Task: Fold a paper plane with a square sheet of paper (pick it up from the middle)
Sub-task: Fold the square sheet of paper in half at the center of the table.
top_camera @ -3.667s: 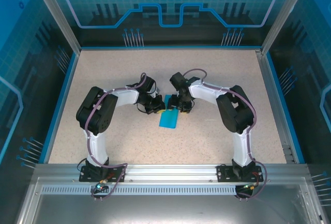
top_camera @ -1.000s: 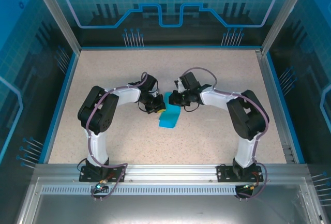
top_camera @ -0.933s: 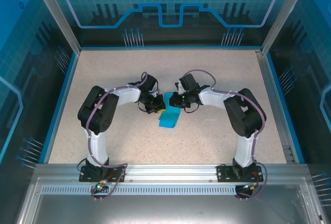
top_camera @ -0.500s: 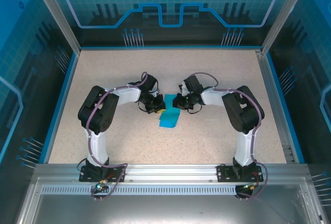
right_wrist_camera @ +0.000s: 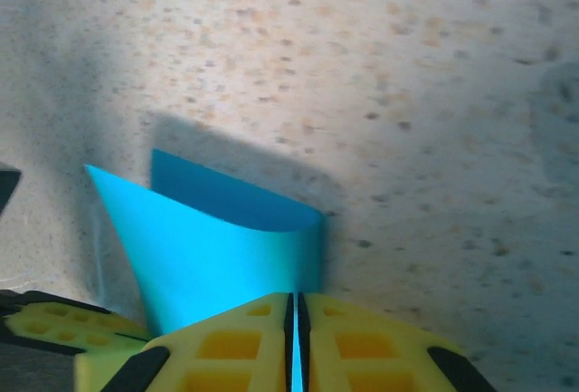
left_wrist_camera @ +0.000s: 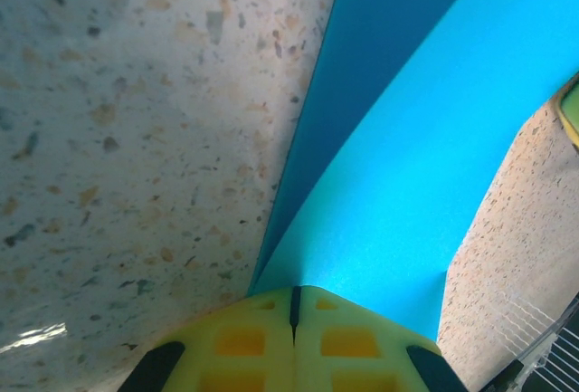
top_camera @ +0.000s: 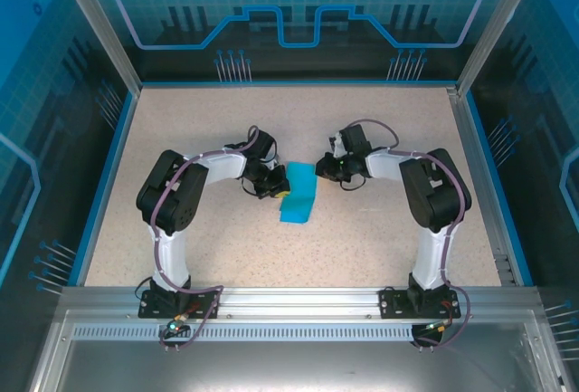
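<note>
Folded sheet of paper is seen at table centre. Its 9 o'clock edge is clamped by left gripper; its 1 o'clock corner is pinched by right gripper.

My square sheet of paper, thin plain cyan-blue, lies mid-table doubled into a narrow layered strip. Its far end bends over in a soft curve, pinched by my right gripper, and my left gripper nips its left edge.
</note>
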{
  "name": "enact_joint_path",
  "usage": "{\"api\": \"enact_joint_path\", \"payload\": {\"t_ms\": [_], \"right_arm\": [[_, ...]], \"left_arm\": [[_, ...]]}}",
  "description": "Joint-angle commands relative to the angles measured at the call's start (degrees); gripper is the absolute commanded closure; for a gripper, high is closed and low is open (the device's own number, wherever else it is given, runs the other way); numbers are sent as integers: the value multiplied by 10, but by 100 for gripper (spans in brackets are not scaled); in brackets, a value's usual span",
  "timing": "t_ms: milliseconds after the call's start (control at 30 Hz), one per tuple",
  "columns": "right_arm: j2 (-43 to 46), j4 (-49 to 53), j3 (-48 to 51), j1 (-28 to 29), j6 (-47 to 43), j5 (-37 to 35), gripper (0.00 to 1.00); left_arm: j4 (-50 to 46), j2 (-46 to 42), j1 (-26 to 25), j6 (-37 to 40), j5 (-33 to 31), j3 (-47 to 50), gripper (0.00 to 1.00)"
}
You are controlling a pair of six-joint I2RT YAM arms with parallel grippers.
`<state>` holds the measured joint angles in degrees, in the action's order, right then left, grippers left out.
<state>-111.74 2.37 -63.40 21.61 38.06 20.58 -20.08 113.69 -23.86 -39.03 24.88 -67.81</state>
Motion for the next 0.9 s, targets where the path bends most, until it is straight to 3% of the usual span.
{"api": "enact_joint_path", "payload": {"t_ms": [0, 300, 867], "right_arm": [[19, 6, -26, 39, 2, -7, 87], [-39, 29, -69, 45, 8, -5, 87], [-75, 22, -80, -34, 20, -28, 87]], "left_arm": [[-87, 57, 0, 5, -97, 26, 100], [-85, 60, 1, 5, -97, 25, 100], [-84, 51, 1, 4, -97, 31, 100]]}}
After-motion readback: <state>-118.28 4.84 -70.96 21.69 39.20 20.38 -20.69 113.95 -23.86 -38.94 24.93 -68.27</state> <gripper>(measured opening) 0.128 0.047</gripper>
